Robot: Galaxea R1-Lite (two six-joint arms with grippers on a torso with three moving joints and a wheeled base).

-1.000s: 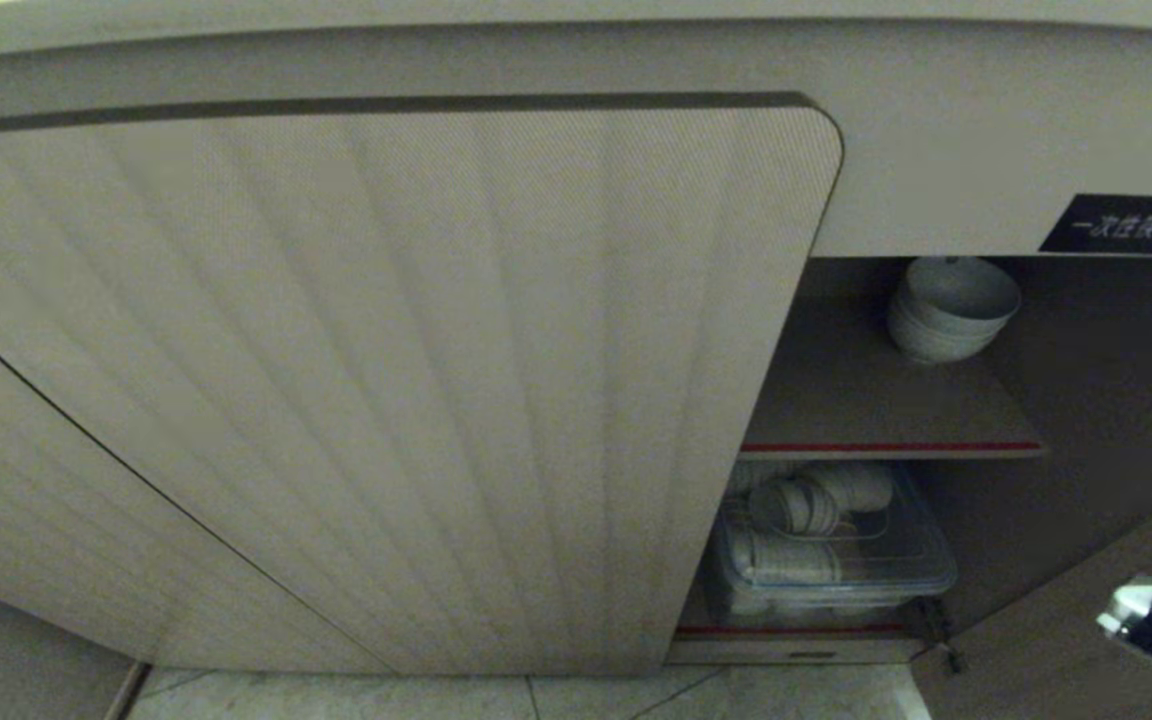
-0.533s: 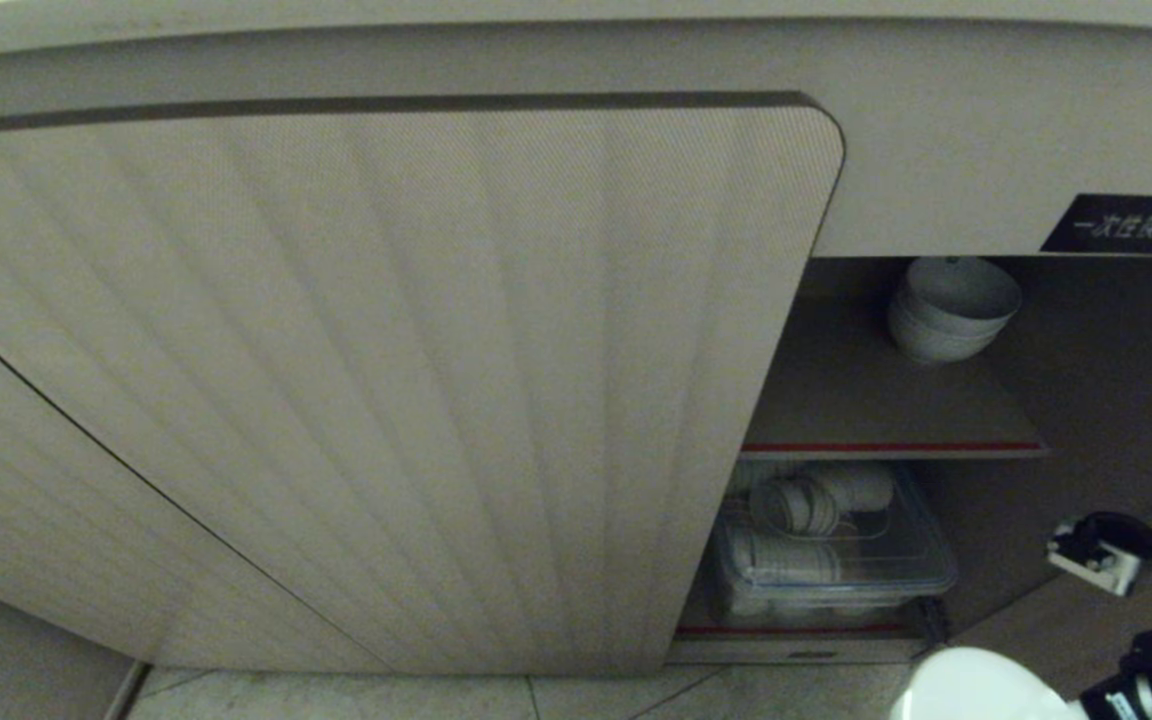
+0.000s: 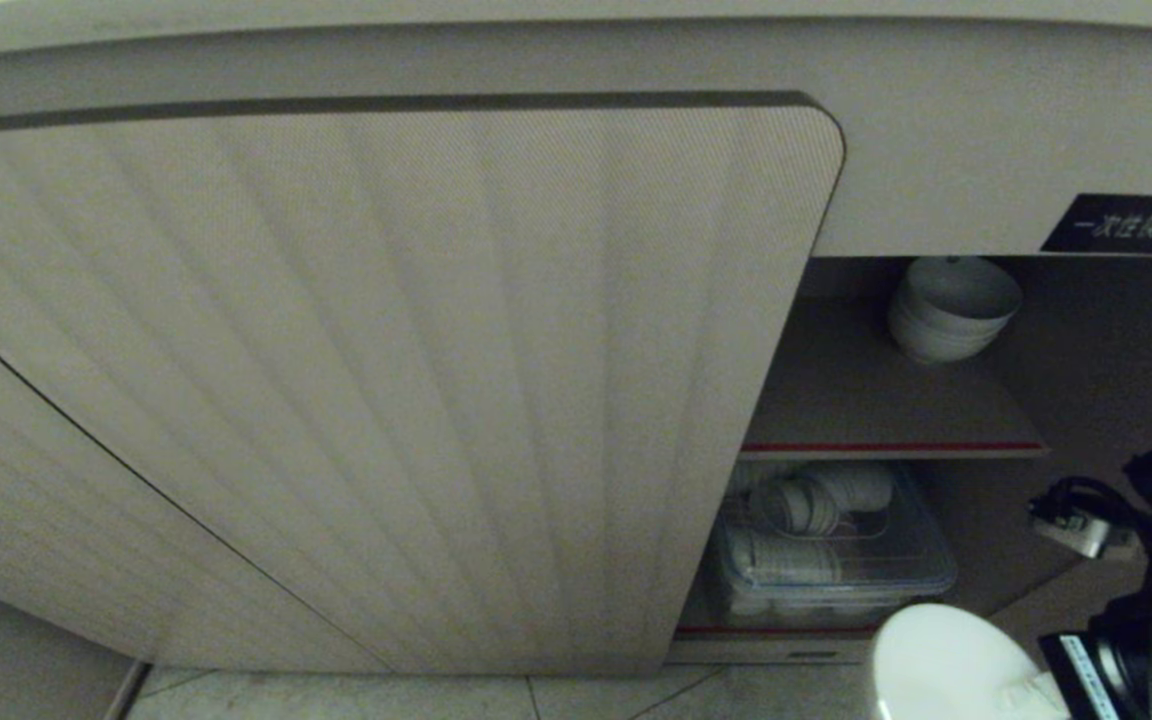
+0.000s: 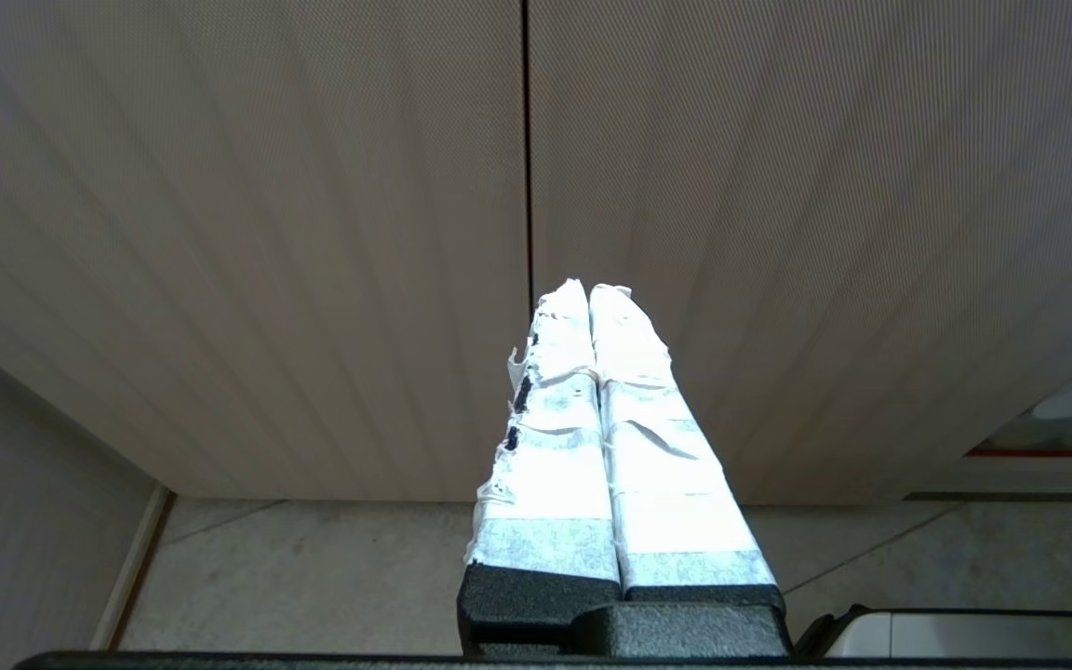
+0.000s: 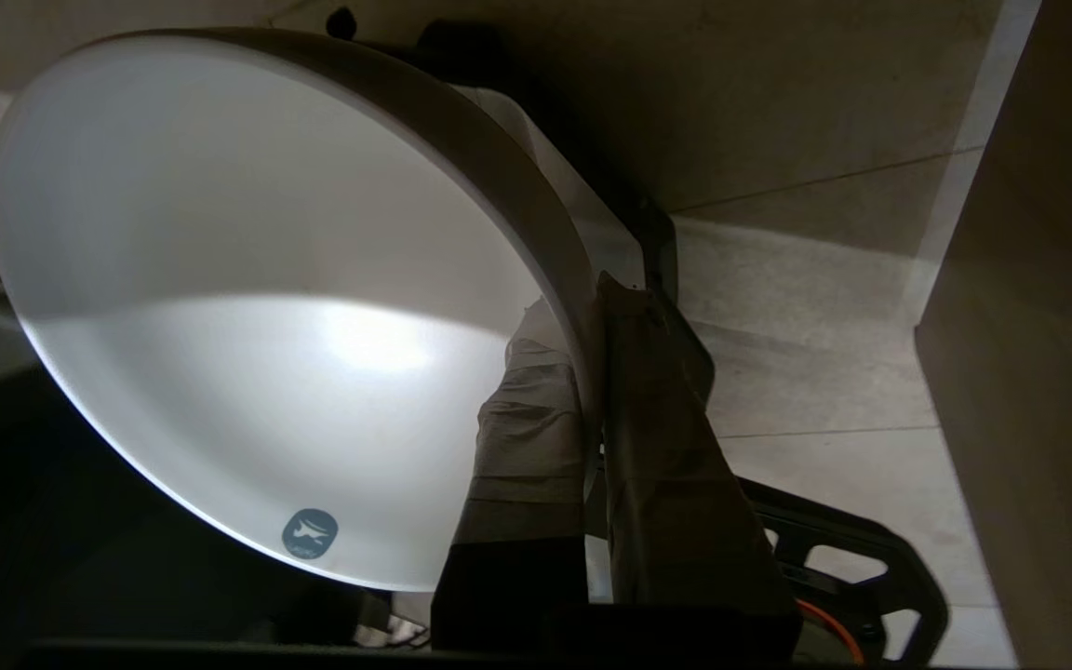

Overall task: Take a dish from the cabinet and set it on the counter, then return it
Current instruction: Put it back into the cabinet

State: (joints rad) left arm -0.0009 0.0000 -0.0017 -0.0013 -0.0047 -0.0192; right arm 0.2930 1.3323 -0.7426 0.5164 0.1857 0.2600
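Pinching the white bowl (image 5: 247, 307) by its rim, the right gripper (image 5: 592, 316) needed it kept level approaching the cabinet (image 3: 1086, 400); left gripper (image 4: 589, 298) idled clenched.

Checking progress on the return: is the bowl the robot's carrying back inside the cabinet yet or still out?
Out. The dish, pinched at its rim by the right gripper, sits below the cabinet opening.

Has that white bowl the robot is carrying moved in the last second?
Yes. The white bowl, pinched at its rim by the right gripper, was partly in the head view a second ago; it has moved further into the lower right corner, nearing the cabinet's red-edged bottom shelf.
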